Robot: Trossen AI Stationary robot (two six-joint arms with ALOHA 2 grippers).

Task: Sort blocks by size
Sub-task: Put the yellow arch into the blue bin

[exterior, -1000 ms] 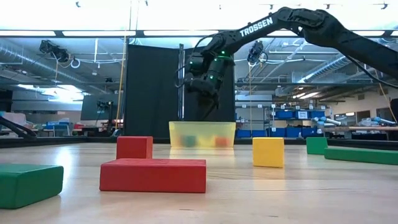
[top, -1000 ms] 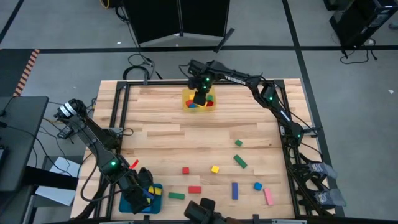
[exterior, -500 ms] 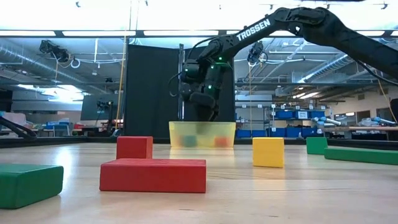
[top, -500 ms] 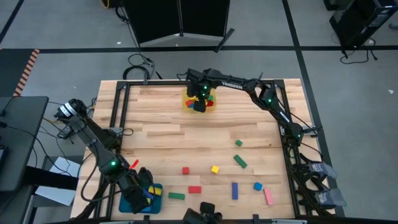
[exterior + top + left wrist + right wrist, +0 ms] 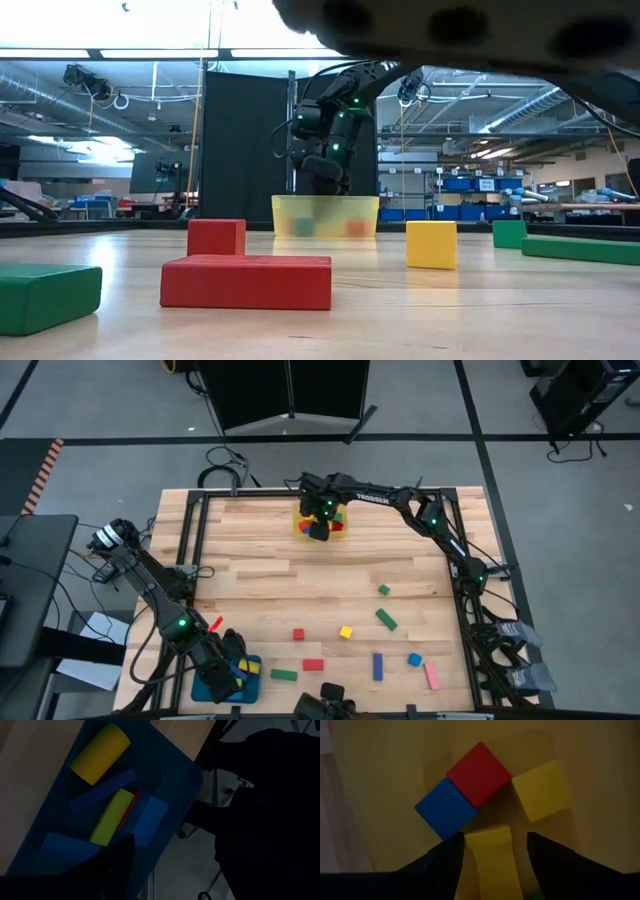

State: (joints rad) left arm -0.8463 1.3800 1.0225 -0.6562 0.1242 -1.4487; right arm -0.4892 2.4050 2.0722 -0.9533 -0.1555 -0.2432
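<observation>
Small yellow block (image 5: 491,855) sits right btwn the right gripper (image 5: 492,851) jaws, in the yellow tray (image 5: 300,526), long side running along the fingers. Jaws are open, not squeezing it. Red cube (image 5: 479,774) and blue cube (image 5: 445,808) lie just ahead. Left gripper (image 5: 232,656) waits open over the teal tray (image 5: 170,785).

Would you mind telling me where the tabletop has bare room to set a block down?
Widest free patch: the bare wood between the translucent yellow square tray at the far edge and the small green cube. The near strip is crowded: red cube, yellow cube, blue bar, pink bar, and the teal rounded tray.
</observation>
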